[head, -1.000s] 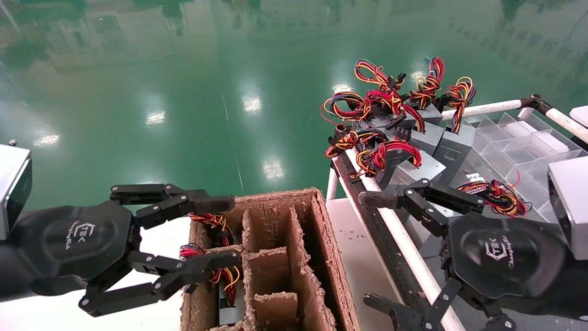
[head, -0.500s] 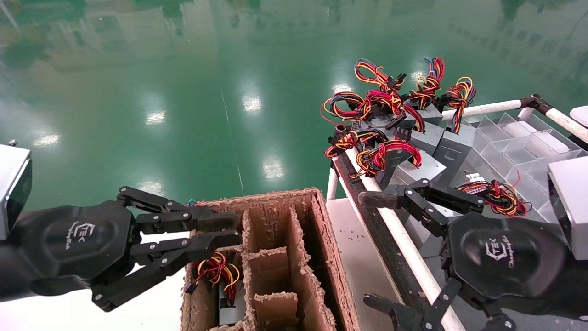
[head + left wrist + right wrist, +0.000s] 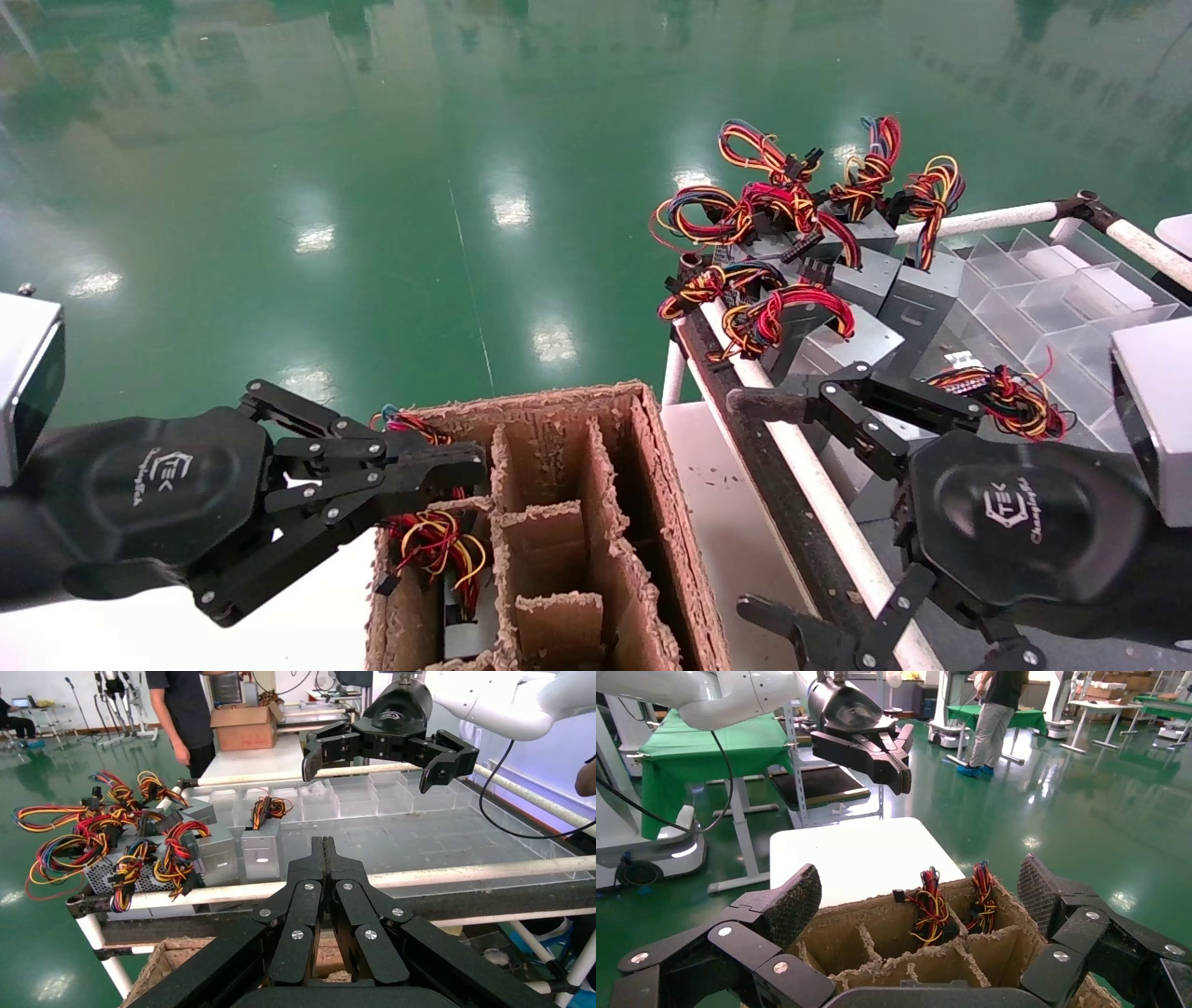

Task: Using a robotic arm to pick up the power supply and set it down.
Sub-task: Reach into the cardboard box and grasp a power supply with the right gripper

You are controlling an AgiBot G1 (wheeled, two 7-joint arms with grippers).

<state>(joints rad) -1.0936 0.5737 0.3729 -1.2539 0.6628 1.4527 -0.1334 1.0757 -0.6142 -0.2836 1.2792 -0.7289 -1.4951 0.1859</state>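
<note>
Grey sheet-metal power supply [image 3: 843, 343] lies just ahead of the right gripper [image 3: 765, 508], nearest of the rack pile, red-yellow wire loop [image 3: 780, 317] on its far side, long axis running away from the jaws. Right gripper's fingers stand wide apart and empty. Left gripper [image 3: 470, 464], fingers pressed together, hangs above the cardboard divider box [image 3: 643, 522], well apart from the pile, so judged the right arm's reach.

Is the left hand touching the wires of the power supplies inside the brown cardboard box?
Apart. The right wrist view shows the black left hand, shut and empty, hanging well above the red and yellow wires in the brown divided cardboard box, with open space between.
</note>
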